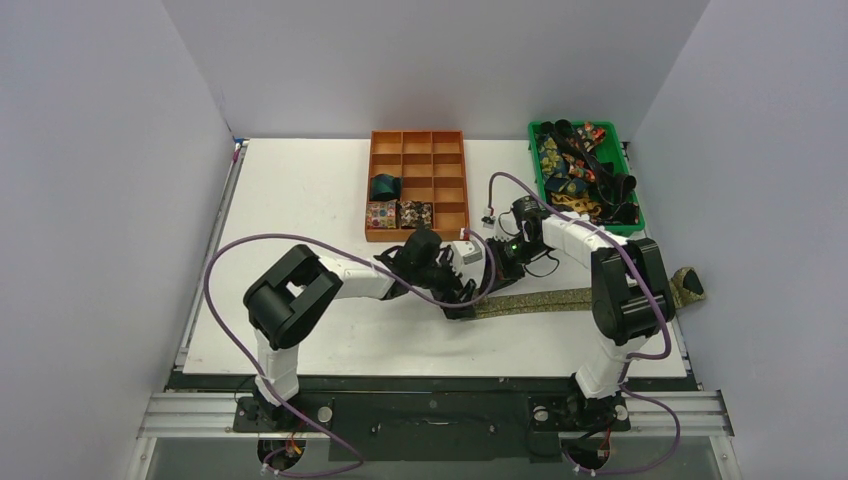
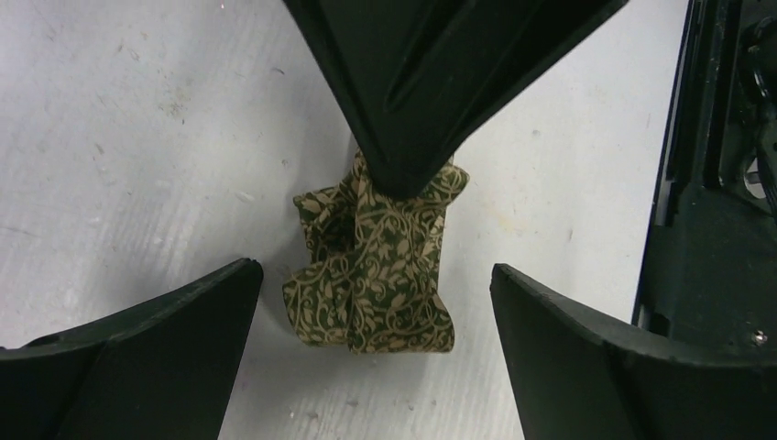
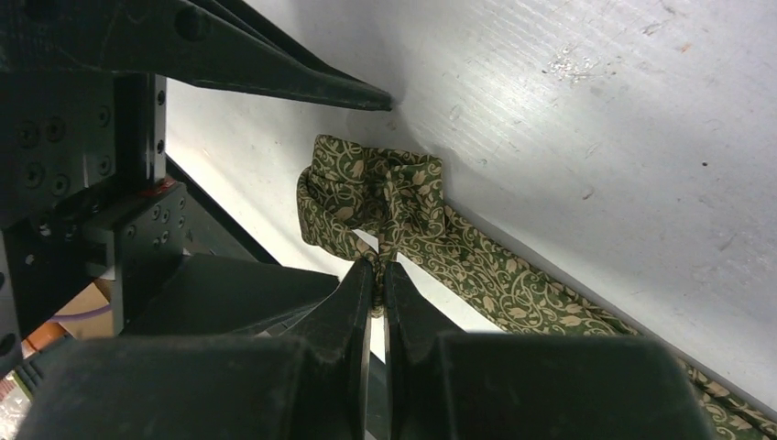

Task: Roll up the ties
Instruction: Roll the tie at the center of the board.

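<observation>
Right claw is closed, pinching a fold at the rolled end of the tie. Left claw stands wide open, one finger on each side of the coil, touching nothing. The green-and-gold tie lies on the table in front of the tray. Its unrolled length runs flat to the right, and the far end reaches the table's right edge.

The roll looks barely begun: the coil is small, loose and crumpled, with one edge flared out to the side.

To do this step well, the left claw should probably come down square over the coil and close across its two flat sides, not its edges. That way the layers get pressed together instead of skewed. The right claw would best keep its pinch until that grip is firm, or the loose turns may spring open. The strip should feed in straight and lightly taut, edges stacked, because any slant now will likely widen into a cone. Drag from the long tail could also pull the coil sideways.

Rolled ties sit in the tray, and more wait in the bin.
</observation>
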Controlling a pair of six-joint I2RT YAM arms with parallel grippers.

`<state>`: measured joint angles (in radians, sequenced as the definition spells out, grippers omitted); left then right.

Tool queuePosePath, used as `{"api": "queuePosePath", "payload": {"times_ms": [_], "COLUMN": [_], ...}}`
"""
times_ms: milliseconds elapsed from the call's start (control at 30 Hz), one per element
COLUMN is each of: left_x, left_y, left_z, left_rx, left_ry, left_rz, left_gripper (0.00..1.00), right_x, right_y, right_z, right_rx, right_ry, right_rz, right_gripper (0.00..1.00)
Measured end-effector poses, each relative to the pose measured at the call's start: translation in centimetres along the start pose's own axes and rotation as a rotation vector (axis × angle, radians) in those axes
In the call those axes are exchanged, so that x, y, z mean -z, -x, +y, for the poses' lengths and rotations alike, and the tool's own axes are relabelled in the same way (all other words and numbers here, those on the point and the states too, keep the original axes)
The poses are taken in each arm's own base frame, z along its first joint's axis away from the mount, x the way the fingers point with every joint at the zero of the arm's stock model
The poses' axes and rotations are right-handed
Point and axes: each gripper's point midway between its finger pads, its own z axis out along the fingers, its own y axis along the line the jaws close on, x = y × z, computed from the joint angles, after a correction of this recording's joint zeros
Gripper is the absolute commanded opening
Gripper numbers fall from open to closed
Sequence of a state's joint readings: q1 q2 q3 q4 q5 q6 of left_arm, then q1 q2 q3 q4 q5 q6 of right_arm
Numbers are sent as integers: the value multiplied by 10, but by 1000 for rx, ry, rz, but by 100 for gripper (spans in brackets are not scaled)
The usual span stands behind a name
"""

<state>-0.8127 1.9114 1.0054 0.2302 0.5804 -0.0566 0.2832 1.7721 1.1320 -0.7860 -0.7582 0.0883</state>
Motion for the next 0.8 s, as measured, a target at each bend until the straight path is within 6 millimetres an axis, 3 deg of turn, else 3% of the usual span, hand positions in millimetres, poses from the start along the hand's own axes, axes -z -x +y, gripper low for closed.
{"api": "queuePosePath", "payload": {"times_ms": [33,200,400,500,567,600,633,667,700,800], "left_x": [-1,-9,-7,-6,-5,-5,-3,-1,1,7], "left_y": [1,0,-10,-12,-13,-14,-15,-16,-17,-18], "left_z": [1,6,7,8,9,9,8,7,5,2], "left_rx": [-15,-111,-244,-310,-353,-372,-388,-399,-405,-401], "left_ry": [2,-6,-39,-48,-54,-57,-59,-63,-66,-61], "left_rz": [0,16,52,61,63,65,67,67,69,68], "left_gripper": [80,47,33,31,40,60,70,92,98,97], "right_x": [0,0,1,2,2,2,2,2,2,2], "right_y": [0,0,0,0,0,0,0,0,1,1], "right_z": [1,4,10,10,10,11,11,11,11,11], "right_rx": [0,-3,-11,-19,-21,-21,-21,-21,-22,-22], "right_ry": [3,22,56,62,65,66,67,67,67,68], "right_rz": [0,1,1,-2,-2,-2,-2,-2,-2,-3], "right_gripper": [0,0,0,0,0,0,0,0,0,0]}}
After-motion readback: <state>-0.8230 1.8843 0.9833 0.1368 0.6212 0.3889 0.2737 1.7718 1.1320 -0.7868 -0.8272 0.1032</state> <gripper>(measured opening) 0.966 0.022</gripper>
